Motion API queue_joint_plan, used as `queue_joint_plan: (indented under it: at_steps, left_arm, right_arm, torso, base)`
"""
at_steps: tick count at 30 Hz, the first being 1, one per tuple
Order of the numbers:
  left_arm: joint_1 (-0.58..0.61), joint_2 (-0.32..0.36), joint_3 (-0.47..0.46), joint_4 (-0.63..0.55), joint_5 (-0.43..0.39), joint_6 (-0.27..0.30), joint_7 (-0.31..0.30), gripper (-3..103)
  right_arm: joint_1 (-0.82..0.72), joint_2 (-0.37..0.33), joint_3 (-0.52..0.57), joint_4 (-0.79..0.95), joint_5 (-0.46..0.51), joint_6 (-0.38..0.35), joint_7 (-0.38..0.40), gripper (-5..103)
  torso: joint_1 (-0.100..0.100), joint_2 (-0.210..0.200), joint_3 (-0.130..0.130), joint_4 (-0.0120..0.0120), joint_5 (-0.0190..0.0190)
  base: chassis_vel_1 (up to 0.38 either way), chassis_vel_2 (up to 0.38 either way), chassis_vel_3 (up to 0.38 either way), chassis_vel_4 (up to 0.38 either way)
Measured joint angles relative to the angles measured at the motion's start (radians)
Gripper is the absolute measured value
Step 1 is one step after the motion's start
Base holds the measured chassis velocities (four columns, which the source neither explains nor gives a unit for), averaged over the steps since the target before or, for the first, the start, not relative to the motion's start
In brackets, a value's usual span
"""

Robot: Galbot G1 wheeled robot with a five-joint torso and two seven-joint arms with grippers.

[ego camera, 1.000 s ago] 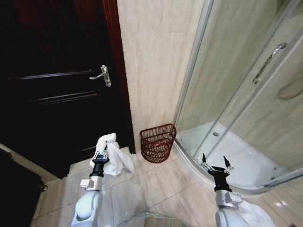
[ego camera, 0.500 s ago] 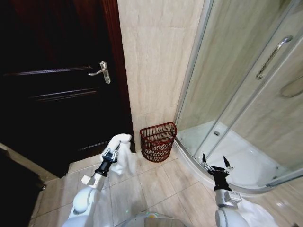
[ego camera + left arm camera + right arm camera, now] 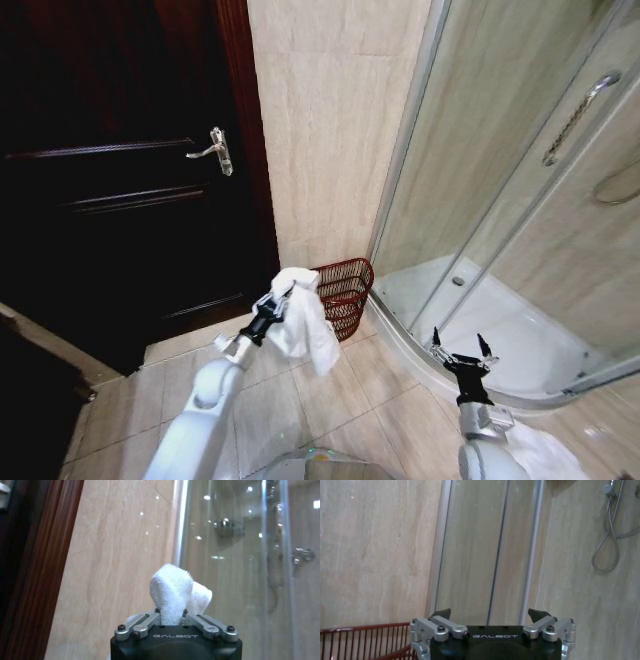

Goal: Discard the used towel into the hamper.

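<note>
Towel (image 3: 303, 318), white, pinched in left gripper (image 3: 282, 297), hung just beside hamper (image 3: 345, 290) rim, partly covering its near side. Hamper on floor (image 3: 300, 400) against tiled wall (image 3: 320, 130), between dark door (image 3: 120, 180) and shower stall (image 3: 500, 200). Right gripper (image 3: 461, 350) spread wide, holding nothing, low by shower tray, well apart from hamper.
</note>
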Motion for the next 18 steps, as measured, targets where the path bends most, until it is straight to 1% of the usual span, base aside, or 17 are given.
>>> queue_joint_plan:
  at_steps: [1, 3, 4, 6, 8, 11, 18]
  left_arm:
    - [-0.048, 0.009, 0.046, 0.012, -0.004, 0.013, -0.071, 11]
    - [-0.097, 0.025, 0.089, 0.033, -0.014, 0.025, -0.116, 11]
    - [-0.097, 0.025, 0.089, 0.033, -0.014, 0.025, -0.116, 11]
    - [-0.139, 0.037, 0.128, 0.063, -0.029, 0.034, -0.13, 11]
    - [-0.145, 0.038, 0.134, 0.069, -0.031, 0.036, -0.131, 11]
    - [-0.2, 0.028, 0.171, 0.126, -0.039, 0.039, -0.145, 11]
    - [-0.253, 0.034, 0.186, 0.149, -0.039, 0.048, -0.151, 11]
  right_arm:
    - [0.005, 0.0, -0.002, 0.003, 0.004, -0.008, -0.001, 100]
    - [0.003, 0.0, -0.001, 0.006, 0.011, -0.011, -0.009, 100]
    - [0.003, 0.0, -0.001, 0.006, 0.011, -0.011, -0.009, 100]
    - [-0.005, 0.0, 0.003, 0.005, 0.013, -0.01, -0.015, 100]
    - [-0.005, 0.0, 0.003, 0.005, 0.013, -0.01, -0.015, 100]
    - [-0.022, 0.0, 0.005, -0.003, 0.011, 0.004, -0.013, 100]
    - [-0.034, 0.0, -0.003, -0.006, 0.004, 0.021, -0.011, 100]
  torso:
    - [0.001, 0.001, 0.001, 0.0, 0.0]
    - [0.001, 0.002, 0.001, 0.0, 0.0001]
    - [0.001, 0.002, 0.001, 0.0, 0.0001]
    - [0.001, 0.003, 0.002, -0.0001, 0.0001]
    - [0.001, 0.003, 0.002, 0.0, 0.0001]
    - [0.002, 0.004, 0.003, -0.0001, 0.0]
    - [0.002, 0.006, 0.003, -0.0001, -0.0001]
  base:
    - [0.0, 0.0, 0.0, 0.0]
    - [0.0, 0.0, 0.0, 0.0]
    - [0.0, 0.0, 0.0, 0.0]
    - [0.0, 0.0, 0.0, 0.0]
    - [0.0, 0.0, 0.0, 0.0]
    - [0.0, 0.0, 0.0, 0.0]
    - [0.0, 0.0, 0.0, 0.0]
